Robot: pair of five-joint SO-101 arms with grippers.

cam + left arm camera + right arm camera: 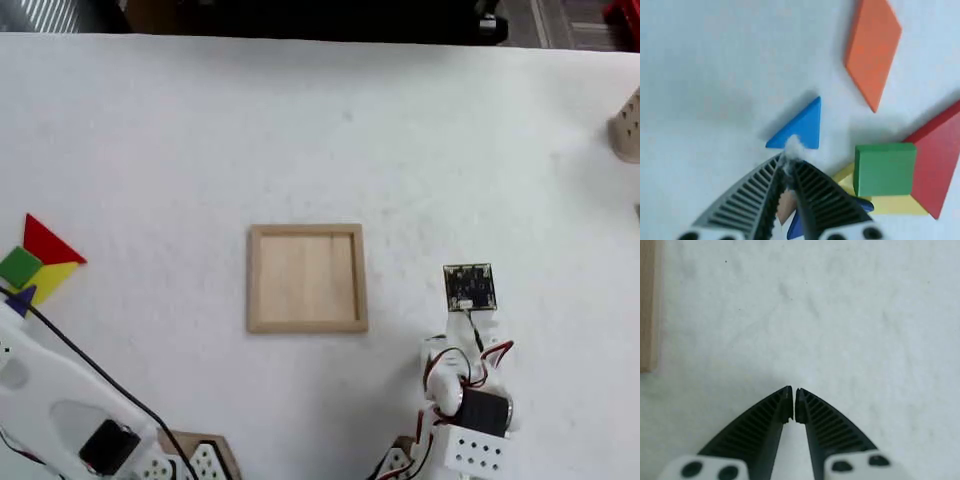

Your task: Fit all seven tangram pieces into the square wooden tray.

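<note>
Tangram pieces [48,243] lay clustered at the far left edge of the table [300,120], well apart from the square wooden tray [256,280], which sat in the middle with nothing in it. By that showing the task had barely begun: no piece was placed, and all seven were yet to be carried over and fitted. In the left wrist view the green square [884,169] rested on top of the yellow triangle [890,204] and against the red triangle [936,160]. The orange parallelogram [873,50] and the blue triangle [801,129] lay on their own beside them. A dark blue piece [796,229] showed partly under the claw, and a pale tan shape behind the fingers was too hidden to name. The left gripper [788,159] was clenched with nothing held, its tips over the edge of the blue triangle; whether they touched it could not be told. The right gripper [794,404] was also clenched on nothing, low over bare table to the right of the tray.
</note>
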